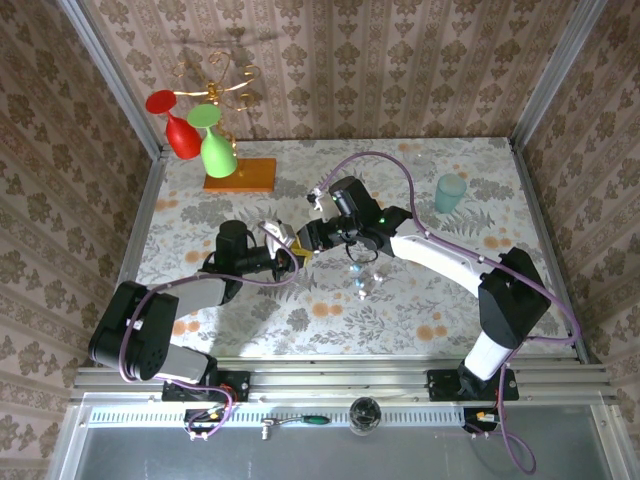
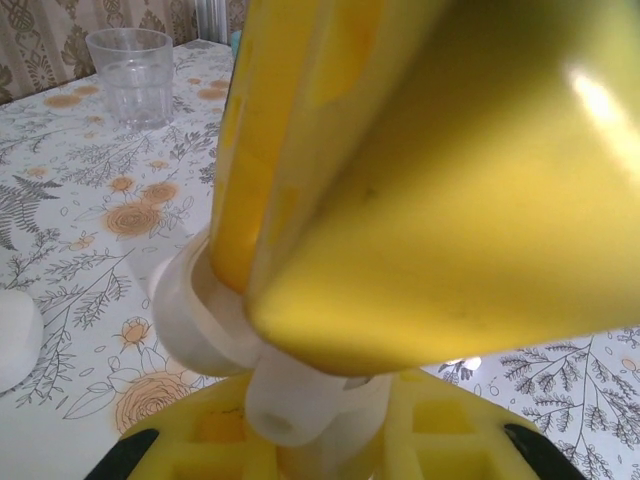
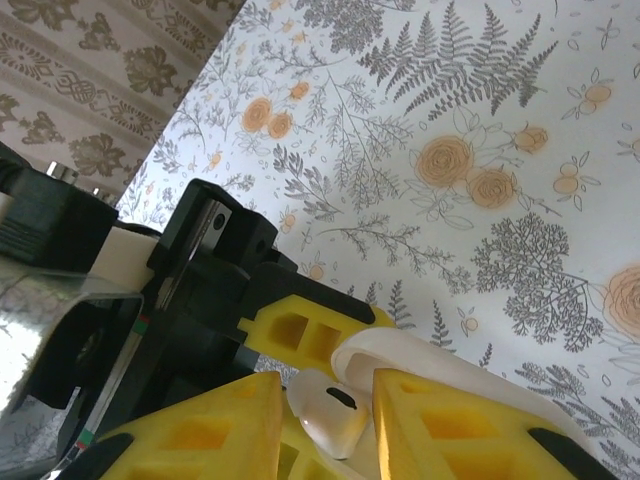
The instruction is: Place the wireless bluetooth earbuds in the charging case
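My left gripper (image 1: 283, 243) and right gripper (image 1: 306, 242) meet tip to tip over the middle of the table. The left gripper (image 2: 320, 445) is shut on the charging case (image 2: 195, 310), a pale rounded shell with its lid open. In the right wrist view the case (image 3: 440, 360) shows as a white curved rim beside the left gripper's yellow finger (image 3: 310, 330). The right gripper (image 3: 328, 400) is part open around one small glossy white earbud (image 3: 335, 412), right at the case's opening. The right gripper's yellow fingers (image 2: 430, 200) hide most of the case in the left wrist view.
A clear glass (image 2: 130, 75) stands on the flowered table (image 1: 400, 310) near the back wall. A teal cup (image 1: 450, 192) is at the back right. A stand with red and green wine glasses (image 1: 205, 135) is at the back left. A white rounded item (image 2: 12, 340) lies on the table.
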Motion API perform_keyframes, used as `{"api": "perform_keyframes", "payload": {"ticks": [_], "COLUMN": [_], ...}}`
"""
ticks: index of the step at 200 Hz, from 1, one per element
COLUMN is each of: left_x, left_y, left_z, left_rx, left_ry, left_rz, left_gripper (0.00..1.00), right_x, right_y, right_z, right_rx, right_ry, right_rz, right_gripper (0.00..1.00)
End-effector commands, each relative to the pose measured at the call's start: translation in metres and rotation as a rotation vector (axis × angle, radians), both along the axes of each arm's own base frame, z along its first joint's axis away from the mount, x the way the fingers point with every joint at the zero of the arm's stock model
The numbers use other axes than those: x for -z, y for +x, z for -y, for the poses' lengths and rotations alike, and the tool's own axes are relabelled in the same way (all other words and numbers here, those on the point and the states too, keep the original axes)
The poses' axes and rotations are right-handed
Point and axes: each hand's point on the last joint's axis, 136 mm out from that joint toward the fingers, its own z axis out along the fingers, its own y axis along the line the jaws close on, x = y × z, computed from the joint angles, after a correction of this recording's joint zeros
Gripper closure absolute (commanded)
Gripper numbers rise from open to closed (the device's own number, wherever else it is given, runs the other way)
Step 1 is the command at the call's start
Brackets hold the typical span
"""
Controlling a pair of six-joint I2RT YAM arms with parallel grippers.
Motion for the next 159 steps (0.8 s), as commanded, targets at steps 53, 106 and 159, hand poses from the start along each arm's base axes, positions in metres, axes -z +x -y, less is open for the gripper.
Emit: {"api": "perform_keyframes", "payload": {"ticks": [53,106,159], "left_x": [-0.021,-0.013,-0.016], "left_y": [0.001,0.013,0.009], "left_z": [0.001,-0.002,0.000], "left_rx": [0.010,-0.055,-0.028], "left_ry": [-0.032,-0.007,-0.018], "left_rz": [0.044,0.041,0.046], "left_gripper": [1.00,1.00,1.00], "right_x": [0.008,0.003,0.009], "right_y": [-0.005,0.002,0.003], "right_z": [-0.001,0.005,0.005], "right_rx": [-0.033,0.028,0.027], "right_ry": [-0.041,-0.031,-0.045], "right_rz": [-0.023,-0.005,-0.013], "right_gripper": [0.78,0.82,0.76]}}
